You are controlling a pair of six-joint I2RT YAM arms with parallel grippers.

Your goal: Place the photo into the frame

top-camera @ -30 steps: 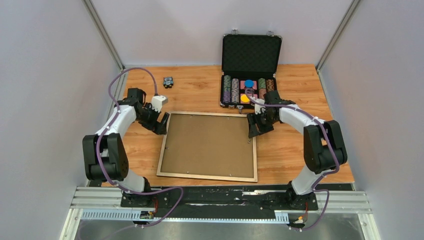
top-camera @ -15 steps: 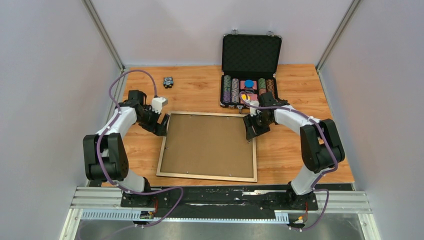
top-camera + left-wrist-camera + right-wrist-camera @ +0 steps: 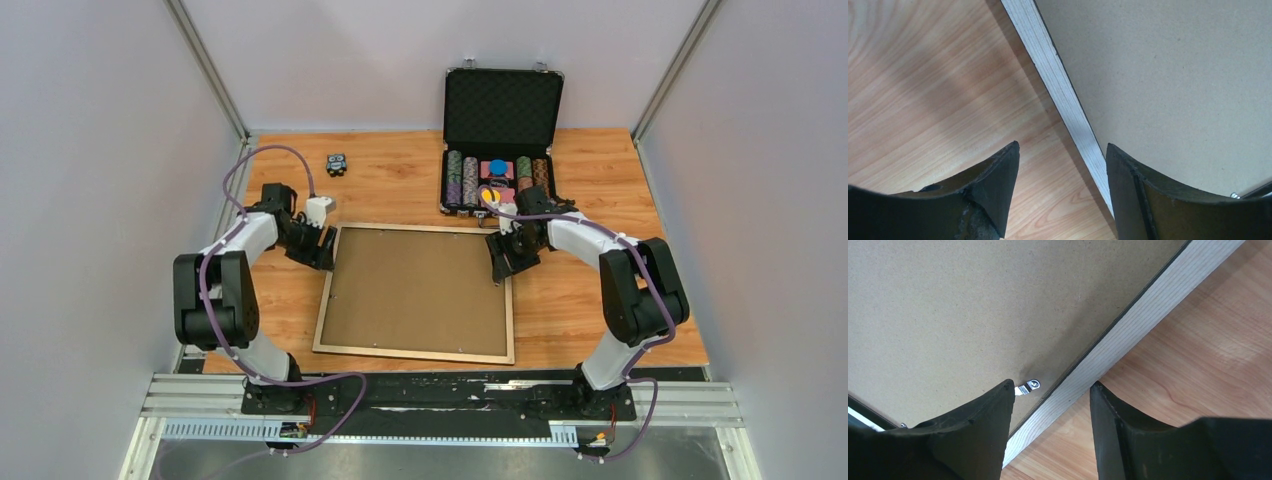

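The frame (image 3: 414, 354) lies flat in the middle of the wooden table (image 3: 400, 180), back side up, with the brown backing panel (image 3: 418, 290) filling its opening; the photo cannot be made out from any view (only the hardboard shows inside the rails); the left gripper (image 3: 325, 250) hangs low over the far end of the frame's left rail, and the right gripper (image 3: 503, 265) hangs low over the far end of the right rail, so that the two arms bracket the frame's far corners; in the left wrist view the fingers (image 3: 993, 185) stand spread, one over the bare tabletop and the other over the backing panel, with the pale wooden rail running up between them and no pad pressed against it; in the right wrist view the fingers (image 3: 983, 430) are likewise apart, one above the backing panel and the other above the table just outside the rail, the rail passing through the gap between them; a small metal tab (image 3: 1029, 386) sits on the panel beside the rail's black inner edge, just off the tip of the inner finger; neither gripper pinches anything; beyond the frame, at the far right of the table, an open black case (image 3: 502, 110) holds rows of chips, and a small dark object (image 3: 337, 163) lies at the far left, well apart from the frame.
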